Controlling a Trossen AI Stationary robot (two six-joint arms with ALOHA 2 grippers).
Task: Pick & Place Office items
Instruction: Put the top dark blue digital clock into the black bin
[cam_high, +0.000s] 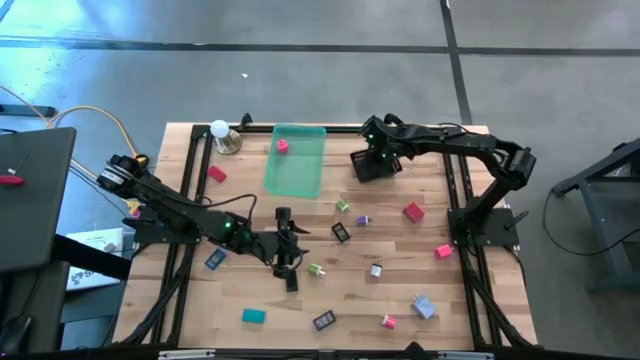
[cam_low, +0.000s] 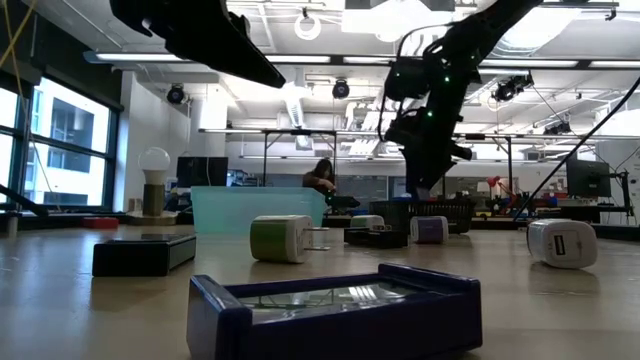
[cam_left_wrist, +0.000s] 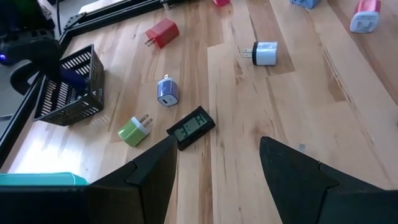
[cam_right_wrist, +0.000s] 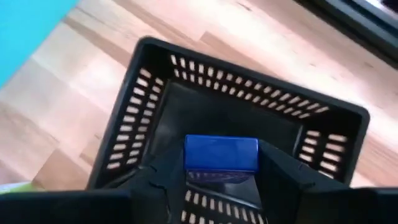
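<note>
The left gripper (cam_left_wrist: 217, 165) hangs with fingers (cam_left_wrist: 152, 177) spread above bare wood. Just ahead of one fingertip lies a black digital clock (cam_left_wrist: 191, 128), with a green plug adapter (cam_left_wrist: 134, 130) beside it. Farther ahead sit a lavender adapter (cam_left_wrist: 167, 93), a red one (cam_left_wrist: 162, 32), a white charger (cam_left_wrist: 264, 53), and a black mesh basket (cam_left_wrist: 71, 87).

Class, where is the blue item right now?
The blue item sits between the right gripper fingers, directly above the black mesh basket, right of the green tray.
</note>
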